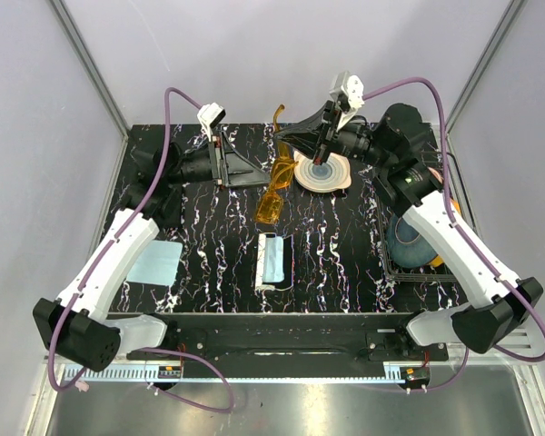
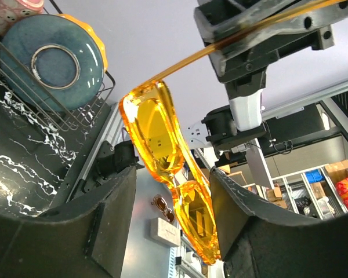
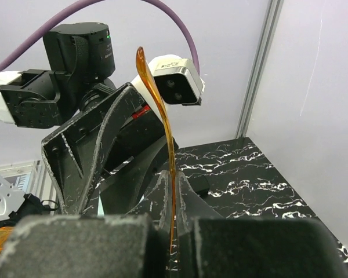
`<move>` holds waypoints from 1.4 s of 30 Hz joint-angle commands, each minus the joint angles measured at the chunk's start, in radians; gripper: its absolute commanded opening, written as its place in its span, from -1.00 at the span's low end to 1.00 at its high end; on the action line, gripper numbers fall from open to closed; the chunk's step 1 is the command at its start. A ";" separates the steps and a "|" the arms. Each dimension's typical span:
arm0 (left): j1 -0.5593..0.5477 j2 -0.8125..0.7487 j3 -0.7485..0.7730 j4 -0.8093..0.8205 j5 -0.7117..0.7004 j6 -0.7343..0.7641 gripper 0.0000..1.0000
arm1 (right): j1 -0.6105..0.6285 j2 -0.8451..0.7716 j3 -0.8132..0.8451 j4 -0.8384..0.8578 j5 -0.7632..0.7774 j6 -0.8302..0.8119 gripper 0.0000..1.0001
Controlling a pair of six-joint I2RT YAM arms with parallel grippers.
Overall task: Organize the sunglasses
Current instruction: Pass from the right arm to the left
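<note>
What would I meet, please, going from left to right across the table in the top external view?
light blue cloth → sunglasses → round plate → wire rack holding a blue bowl
</note>
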 commanded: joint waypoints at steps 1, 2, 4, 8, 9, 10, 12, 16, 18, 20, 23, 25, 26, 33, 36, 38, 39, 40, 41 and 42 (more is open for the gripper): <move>0.000 -0.008 -0.003 0.108 0.065 -0.063 0.11 | 0.011 -0.004 -0.002 0.029 0.034 -0.017 -1.00; -0.005 -0.005 -0.001 0.097 0.067 -0.060 0.04 | 0.011 -0.003 -0.004 0.031 0.036 -0.019 -1.00; -0.011 0.004 0.000 0.068 0.070 -0.047 0.01 | 0.012 0.000 -0.004 0.031 0.040 -0.022 -1.00; -0.012 0.021 0.009 -0.016 0.055 -0.014 -0.09 | 0.012 0.007 -0.002 0.038 0.040 -0.026 -1.00; -0.011 0.025 0.003 -0.017 0.055 -0.017 -0.11 | 0.012 0.007 -0.001 0.041 0.039 -0.026 -1.00; -0.012 0.025 0.000 -0.014 0.051 -0.023 -0.12 | 0.014 0.008 -0.001 0.041 0.039 -0.026 -1.00; -0.012 0.027 -0.003 -0.015 0.045 -0.029 -0.13 | 0.014 0.011 0.001 0.040 0.040 -0.026 -1.00; -0.012 0.030 -0.003 -0.056 0.044 -0.009 0.01 | 0.015 0.016 -0.002 0.044 0.046 -0.031 -1.00; -0.012 0.030 -0.006 -0.069 0.038 -0.001 0.13 | 0.015 0.014 -0.007 0.052 0.048 -0.033 -1.00; 0.003 0.030 -0.004 -0.082 0.029 0.006 0.34 | 0.015 0.013 -0.010 0.052 0.049 -0.034 -1.00; 0.032 0.019 -0.010 -0.104 0.002 0.020 0.51 | 0.015 0.002 -0.019 0.054 0.051 -0.036 -1.00; 0.046 0.004 -0.018 -0.106 -0.010 0.022 0.61 | 0.015 -0.004 -0.025 0.052 0.048 -0.037 -1.00; 0.058 -0.002 -0.029 -0.104 -0.021 0.020 0.64 | 0.015 -0.004 -0.027 0.052 0.048 -0.039 -1.00; 0.072 -0.017 -0.075 -0.106 -0.061 -0.010 0.43 | 0.017 -0.012 -0.042 0.061 0.048 -0.033 -1.00; 0.069 -0.013 -0.080 -0.096 -0.050 -0.024 0.32 | 0.018 -0.013 -0.042 0.064 0.046 -0.033 -1.00; 0.057 -0.010 -0.067 -0.092 -0.038 -0.024 0.28 | 0.015 -0.012 -0.044 0.064 0.046 -0.034 -1.00; 0.051 -0.007 -0.063 -0.089 -0.030 -0.026 0.28 | 0.017 -0.009 -0.044 0.064 0.048 -0.034 -1.00; 0.040 -0.004 -0.060 -0.087 -0.025 -0.027 0.27 | 0.018 -0.009 -0.044 0.066 0.048 -0.036 -1.00; 0.034 0.002 -0.053 -0.086 -0.025 -0.032 0.26 | 0.018 -0.007 -0.044 0.067 0.046 -0.036 -1.00; 0.029 0.006 -0.053 -0.067 -0.022 -0.041 0.25 | 0.018 -0.004 -0.042 0.069 0.048 -0.036 -1.00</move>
